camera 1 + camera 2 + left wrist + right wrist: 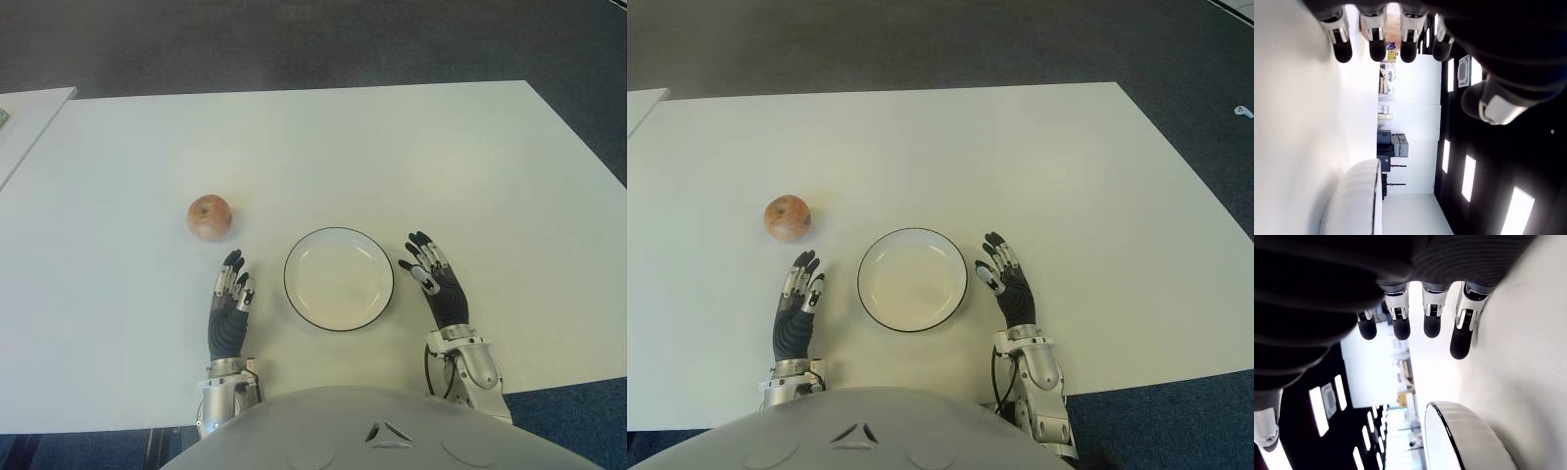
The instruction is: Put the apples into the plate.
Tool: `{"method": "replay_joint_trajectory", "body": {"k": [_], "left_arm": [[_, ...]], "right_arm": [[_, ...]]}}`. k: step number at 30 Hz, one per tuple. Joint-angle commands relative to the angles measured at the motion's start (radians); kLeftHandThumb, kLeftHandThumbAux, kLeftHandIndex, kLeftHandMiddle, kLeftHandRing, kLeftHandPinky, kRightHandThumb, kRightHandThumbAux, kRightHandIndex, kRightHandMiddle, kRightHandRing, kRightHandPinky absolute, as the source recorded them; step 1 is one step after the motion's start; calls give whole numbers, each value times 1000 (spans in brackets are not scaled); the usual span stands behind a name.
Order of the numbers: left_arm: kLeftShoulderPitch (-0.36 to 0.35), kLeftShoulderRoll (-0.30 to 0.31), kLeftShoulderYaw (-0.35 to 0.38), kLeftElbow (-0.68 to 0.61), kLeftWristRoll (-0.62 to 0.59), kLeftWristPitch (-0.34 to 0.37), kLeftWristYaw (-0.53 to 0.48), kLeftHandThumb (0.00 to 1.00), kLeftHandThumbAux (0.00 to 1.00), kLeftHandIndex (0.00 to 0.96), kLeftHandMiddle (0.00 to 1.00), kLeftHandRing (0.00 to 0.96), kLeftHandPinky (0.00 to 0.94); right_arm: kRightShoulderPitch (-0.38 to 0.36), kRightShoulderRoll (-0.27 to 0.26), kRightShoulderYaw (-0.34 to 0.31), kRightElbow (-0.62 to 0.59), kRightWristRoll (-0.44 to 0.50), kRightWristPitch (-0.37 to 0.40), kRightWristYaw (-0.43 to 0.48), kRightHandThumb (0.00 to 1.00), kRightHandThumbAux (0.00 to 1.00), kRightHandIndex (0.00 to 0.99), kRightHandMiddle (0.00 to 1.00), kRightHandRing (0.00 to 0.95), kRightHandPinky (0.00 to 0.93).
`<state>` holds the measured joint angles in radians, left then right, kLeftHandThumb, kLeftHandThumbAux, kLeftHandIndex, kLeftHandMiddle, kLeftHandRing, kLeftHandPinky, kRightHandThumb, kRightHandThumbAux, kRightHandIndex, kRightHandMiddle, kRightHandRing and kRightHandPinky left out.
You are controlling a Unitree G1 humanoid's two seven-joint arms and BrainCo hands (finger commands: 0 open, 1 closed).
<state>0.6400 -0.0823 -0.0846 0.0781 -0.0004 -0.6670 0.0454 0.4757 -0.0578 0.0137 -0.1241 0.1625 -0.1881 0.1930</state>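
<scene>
Apple: a single round red-and-yellow apple [209, 216] sits on the table, held by neither hand. It lies at about ten o'clock from the plate, well apart from it, and at about eleven o'clock from the left hand's fingertips, near them but not touching.

Plate: a round white shallow plate with a thin dark rim [338, 233] stands between the two hands, near the table's front edge. Nothing is in it.

Table: a large white rectangular tabletop [323, 147] carries the apple and the plate.

Left hand: the dark, multi-fingered left hand [230, 305] shows at nine o'clock from the plate, just beside its rim, fingers pointing toward twelve o'clock. The left wrist view shows four fingers [1343, 49] stretched out side by side and the thumb held off to one side, nothing between them: a wide, empty hand. Whether the hand touches the tabletop cannot be told.

Right hand: the dark right hand [437, 283] shows at three o'clock from the plate, just beside its rim, fingers pointing toward about eleven o'clock. In the right wrist view its fingers [1464, 340] hang straight and apart above the white surface, with the plate's rim beyond them: spread wide, holding nothing.

Floor: dark grey carpet [294, 44] lies beyond the far edge of the table.
</scene>
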Motion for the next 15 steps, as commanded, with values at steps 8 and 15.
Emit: {"method": "replay_joint_trajectory", "body": {"k": [8, 15], "left_arm": [[16, -7, 1, 9, -12, 31, -2, 96, 453, 0, 0, 0, 0], [6, -4, -1, 22, -13, 11, -7, 97, 450, 0, 0, 0, 0]], "right_arm": [[16, -3, -5, 18, -14, 16, -6, 121, 527, 0, 0, 0, 0], [13, -1, -7, 22, -13, 16, -8, 123, 529, 0, 0, 0, 0]]}}
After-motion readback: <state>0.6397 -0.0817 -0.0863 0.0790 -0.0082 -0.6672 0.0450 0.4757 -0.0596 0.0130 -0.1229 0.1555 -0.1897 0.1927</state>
